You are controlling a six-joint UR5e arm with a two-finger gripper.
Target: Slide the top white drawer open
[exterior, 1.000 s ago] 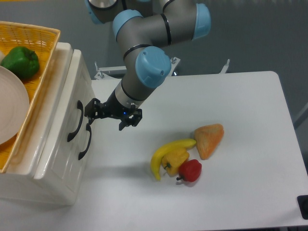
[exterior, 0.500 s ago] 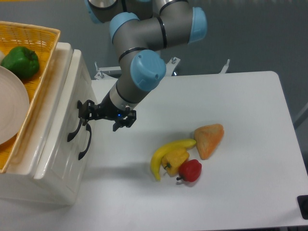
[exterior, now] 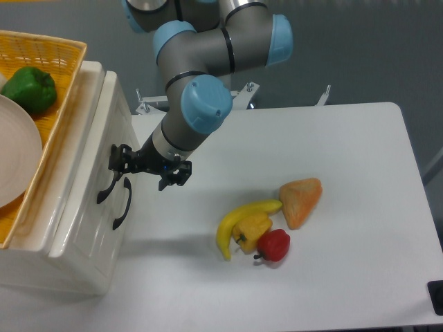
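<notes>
White table (exterior: 346,152), grey wall; tool (exterior: 119,163) seemingly touching drawer handle (exterior: 107,181).

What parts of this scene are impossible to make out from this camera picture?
- Gripper fingers: too small and dark against the top white drawer's handle to tell whether they grip it.
- Inside of both drawers: hidden by their closed fronts.
- White plate and yellow wicker basket: cut off by the left edge.

Top white drawer (exterior: 97,149): glossy white, black curved handle on front, closed flush, above matching lower drawer.
</notes>
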